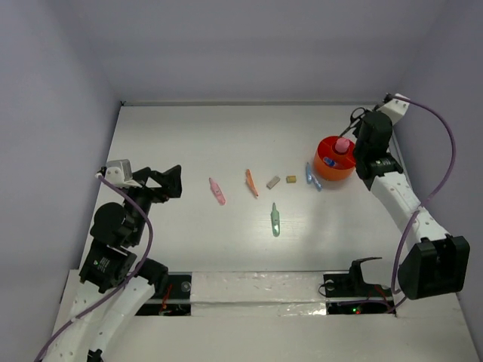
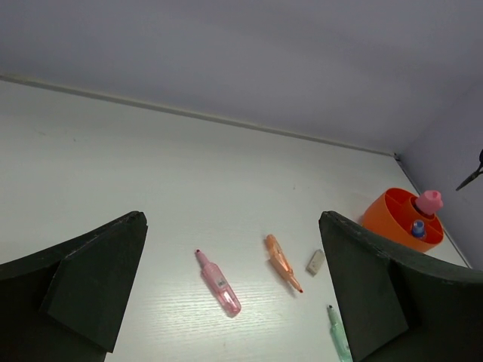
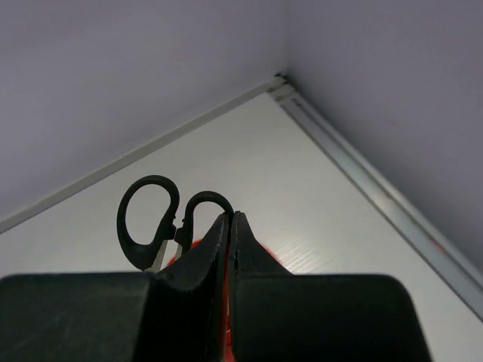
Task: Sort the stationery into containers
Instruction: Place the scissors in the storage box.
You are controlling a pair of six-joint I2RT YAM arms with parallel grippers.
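Note:
My right gripper [image 3: 231,220] is shut on one handle loop of the black-handled scissors [image 3: 148,219] and holds them above the far side of the red-orange bowl [image 1: 332,172]. In the top view this gripper [image 1: 359,130] hangs just right of the bowl. A pink-capped bottle [image 1: 343,145] and a blue-capped bottle [image 1: 329,160] stand in the bowl. On the table lie a pink pen [image 1: 217,191], an orange pen [image 1: 251,183], a green pen [image 1: 275,219], a blue pen [image 1: 312,176] and two tan erasers [image 1: 273,182]. My left gripper [image 1: 170,181] is open and empty, left of the pink pen.
The left wrist view shows the pink pen [image 2: 219,283], orange pen [image 2: 283,262], one eraser [image 2: 315,262], green pen [image 2: 338,339] and the bowl [image 2: 385,219] ahead of my open left gripper [image 2: 230,226]. White walls close in on the left, back and right.

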